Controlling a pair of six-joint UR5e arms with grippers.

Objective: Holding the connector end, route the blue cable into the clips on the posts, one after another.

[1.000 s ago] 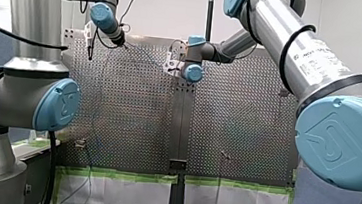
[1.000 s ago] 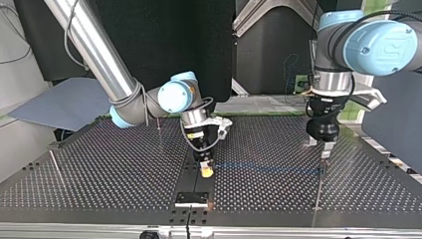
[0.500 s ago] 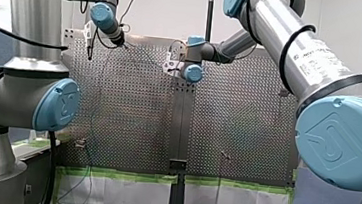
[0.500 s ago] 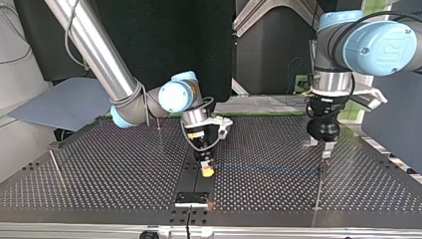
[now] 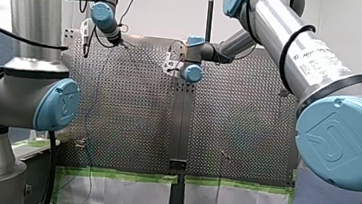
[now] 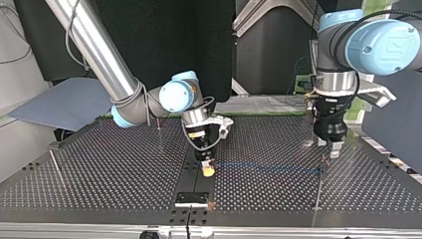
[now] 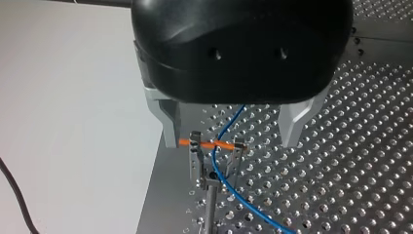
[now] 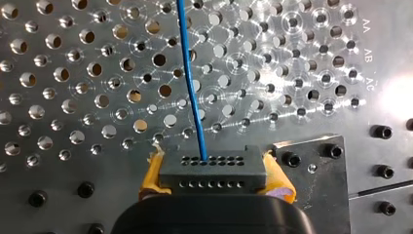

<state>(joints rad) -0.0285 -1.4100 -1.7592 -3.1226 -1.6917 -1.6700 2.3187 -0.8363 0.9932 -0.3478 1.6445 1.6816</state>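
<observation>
- Perforated table [image 6: 99, 169] took up most of what I could see, with dark panels behind it in the top view. A thin spare post [image 6: 54, 162] stood far off near that view's left edge.
- My right arm [image 6: 99, 55] came in at the top view's left and bent down to the table's middle. My left arm [image 6: 343, 40] hung at that view's right, above the post [image 7: 210, 209] that carried a clip.
- My right gripper [image 6: 207, 168] was low over the plate, its yellow pads [image 8: 152, 178] clamped on both ends of the grey connector [image 8: 213, 170].
- My left gripper [image 7: 231, 129] was spread wide with nothing between its metal fingers [image 7: 168, 124], just above the clip and clear of it.
- From the connector the blue cable [image 6: 268, 168] ran nearly straight across the table to the post under my left gripper.
- At the clip [image 7: 214, 158] the cable seemed to pass between the two prongs, under a small orange band [image 7: 221, 144], then curved away over the holes.
- I judged that clip as threaded, so the step in hand was carrying the connector on towards another post.
- To do it well, I would have kept the clamp on the connector firm and moved slowly. I would have held the line only gently taut so it could not spring out of the prongs.
- I would have brought the cable in above the next clip's slot before lowering it, with my left fingers kept out of its path.
</observation>
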